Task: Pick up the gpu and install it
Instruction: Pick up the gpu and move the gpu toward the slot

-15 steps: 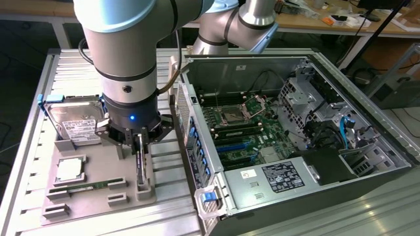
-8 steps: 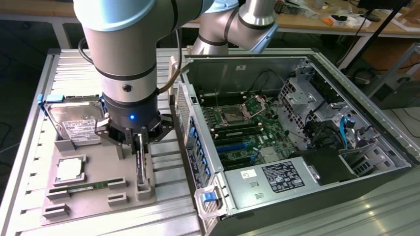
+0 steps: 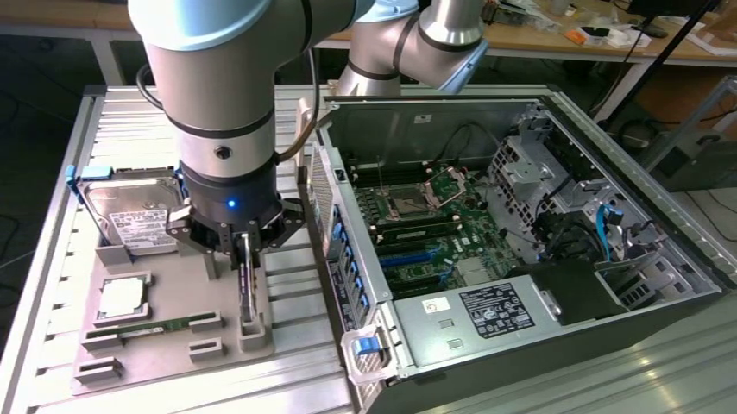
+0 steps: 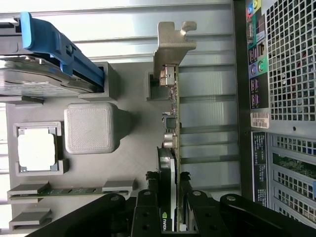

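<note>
The gpu (image 3: 248, 297) hangs from my gripper just above its slot in the grey holder tray (image 3: 173, 354), at the tray's side nearest the open computer case (image 3: 519, 216). In the wrist view the gpu (image 4: 172, 123) is a thin card seen edge-on, with its silvery bracket (image 4: 173, 47) at the far end. My gripper (image 3: 245, 250) hangs straight over the card. The gripper (image 4: 168, 200) is shut on the gpu, one black finger (image 4: 146, 210) against each face near the end opposite the bracket. The card's lower edge is just above the tray's slot.
On the tray (image 4: 133, 153) there are also a hard drive (image 3: 133, 211) with a blue clip (image 4: 49, 47), a processor chip (image 3: 121, 297) and a green memory stick (image 3: 150, 329). The case's motherboard (image 3: 426, 233) lies exposed. The case's rear panel (image 4: 286, 74) runs close beside the card.
</note>
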Available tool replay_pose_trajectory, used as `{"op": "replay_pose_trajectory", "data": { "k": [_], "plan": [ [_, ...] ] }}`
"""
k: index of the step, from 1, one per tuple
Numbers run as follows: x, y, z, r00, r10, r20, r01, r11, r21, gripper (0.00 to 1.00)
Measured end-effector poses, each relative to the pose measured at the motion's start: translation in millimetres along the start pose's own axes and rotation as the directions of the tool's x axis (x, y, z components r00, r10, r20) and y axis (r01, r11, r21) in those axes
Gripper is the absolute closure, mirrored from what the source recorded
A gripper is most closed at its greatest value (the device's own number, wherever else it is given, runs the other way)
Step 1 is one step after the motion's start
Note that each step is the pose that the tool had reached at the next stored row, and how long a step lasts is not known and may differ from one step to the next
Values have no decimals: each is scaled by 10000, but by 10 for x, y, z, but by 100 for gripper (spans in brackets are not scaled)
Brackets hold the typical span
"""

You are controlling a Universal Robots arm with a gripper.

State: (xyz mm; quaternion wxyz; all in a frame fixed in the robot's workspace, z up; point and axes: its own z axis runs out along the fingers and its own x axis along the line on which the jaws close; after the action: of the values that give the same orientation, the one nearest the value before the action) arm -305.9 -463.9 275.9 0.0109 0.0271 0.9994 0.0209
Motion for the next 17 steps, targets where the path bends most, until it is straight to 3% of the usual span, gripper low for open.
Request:
{"op": "replay_pose_trajectory", "data": {
  "k": [17],
  "plan": [
    [-1, 2, -54, 10000, 0, 0, 0, 10000, 0, 73]
  ]
}}
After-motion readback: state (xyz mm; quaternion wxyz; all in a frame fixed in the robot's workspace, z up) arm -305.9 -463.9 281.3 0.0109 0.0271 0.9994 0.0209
